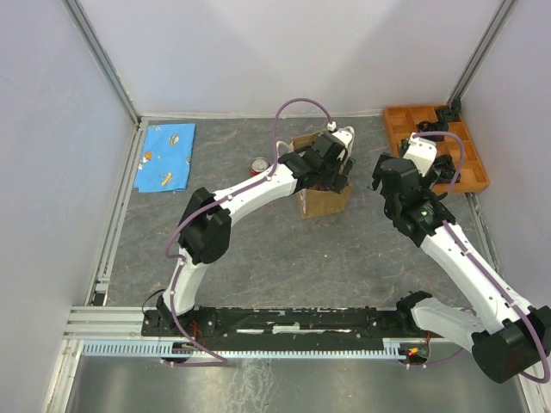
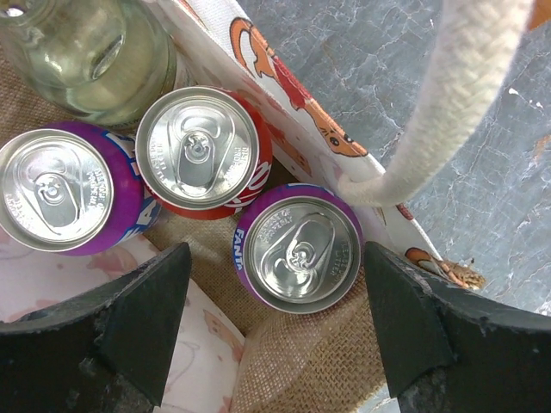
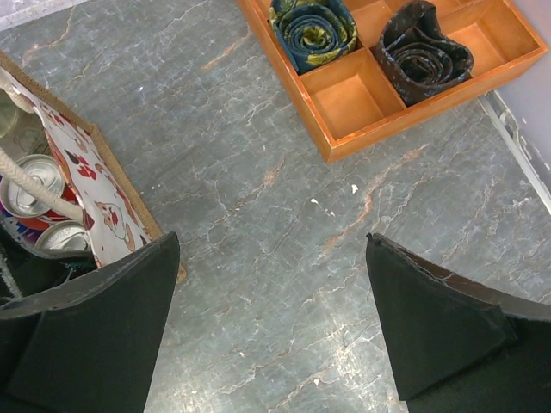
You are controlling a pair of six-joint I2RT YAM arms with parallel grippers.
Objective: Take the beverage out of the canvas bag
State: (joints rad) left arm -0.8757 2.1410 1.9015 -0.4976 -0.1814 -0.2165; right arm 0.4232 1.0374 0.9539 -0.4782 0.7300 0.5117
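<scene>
Left wrist: left gripper [image 2: 275, 301] open astride purple can [image 2: 299, 252], apparently untouched.

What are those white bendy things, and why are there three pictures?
They are two robot arms bolted to a table. One picture looks down from above; the other two come from small cameras on each arm's wrist.

The left gripper hangs over an open bag. Its camera looks inside: two purple cans, a red can and a glass bottle. A white rope handle crosses the view. The fingers are spread wide on either side of one purple can and are holding nothing yet.

The right gripper is open too, over bare table, holding nothing.

Also there: an orange tray with rolled cloths, a blue cloth, and one can standing outside the bag.
</scene>
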